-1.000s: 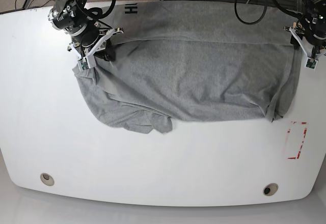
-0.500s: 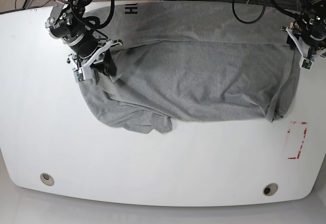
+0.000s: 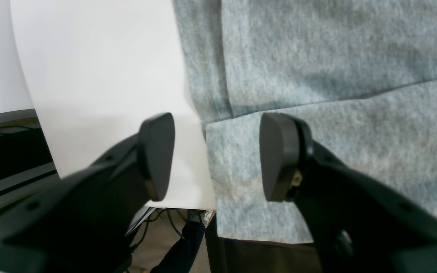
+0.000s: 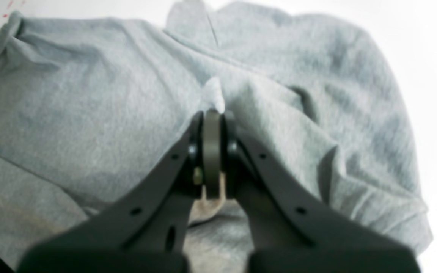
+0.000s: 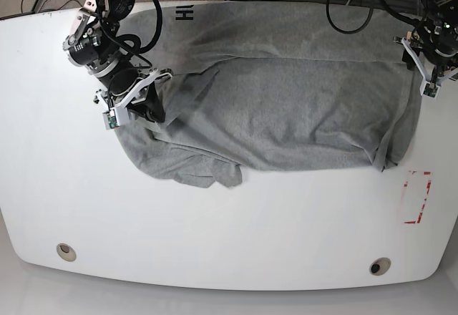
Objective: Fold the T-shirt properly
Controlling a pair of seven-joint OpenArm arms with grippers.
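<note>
The heather-grey T-shirt (image 5: pixel 286 107) lies spread and partly folded across the far half of the white table (image 5: pixel 215 243), with black letters showing at its back left. At the shirt's left side, my right gripper (image 5: pixel 143 106) is shut on a pinched ridge of its fabric. The right wrist view shows that gripper (image 4: pixel 212 113) with its jaws closed and a tuft of the T-shirt (image 4: pixel 70 94) sticking out past them. My left gripper (image 5: pixel 424 71) is open at the shirt's right edge. In the left wrist view it (image 3: pixel 216 151) straddles the edge of the T-shirt (image 3: pixel 317 57), holding nothing.
A red rectangle mark (image 5: pixel 416 197) sits on the table at the right. Two round holes (image 5: pixel 66 251) (image 5: pixel 380 265) lie near the front edge. Cables (image 5: pixel 351 0) hang behind the table's far edge, which passes just under my left gripper.
My right gripper has moved toward the front of the table with the pinched fabric, pulling the shirt's left side into new creases. My left gripper has barely moved.
</note>
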